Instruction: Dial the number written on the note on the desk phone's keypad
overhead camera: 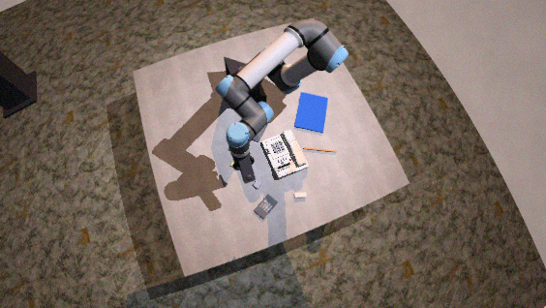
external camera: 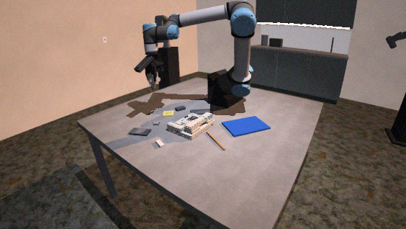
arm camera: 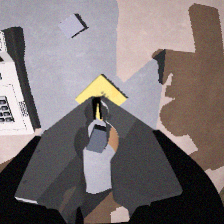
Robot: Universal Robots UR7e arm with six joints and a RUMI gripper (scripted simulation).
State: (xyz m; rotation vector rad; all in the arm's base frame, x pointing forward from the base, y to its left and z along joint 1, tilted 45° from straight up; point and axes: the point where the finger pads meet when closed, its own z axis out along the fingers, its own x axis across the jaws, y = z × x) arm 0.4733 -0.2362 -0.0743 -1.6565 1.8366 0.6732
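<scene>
My gripper (external camera: 153,87) (arm camera: 97,98) is shut with nothing between its fingertips and hangs well above the table. In the top view the arm hides its tips. The yellow note (external camera: 168,113) (arm camera: 102,86) lies flat on the table; in the wrist view the fingertips cover its lower part, and its writing is not readable. The cream desk phone (overhead camera: 274,164) (external camera: 182,132) (arm camera: 24,120) lies beside the note, at the left edge of the wrist view, where part of its dark keypad (arm camera: 5,110) shows. The handset appears to rest in its cradle; its exact seating is too small to tell.
A small grey block (overhead camera: 257,184) (external camera: 155,123) (arm camera: 72,25), a dark calculator (overhead camera: 265,206) (external camera: 140,132) and a white eraser (overhead camera: 300,195) (external camera: 159,142) lie near the phone. A pencil (overhead camera: 319,150) (external camera: 216,141) and a blue book (overhead camera: 311,112) (external camera: 245,126) lie on its other side. A dark block (external camera: 180,108) lies behind the note.
</scene>
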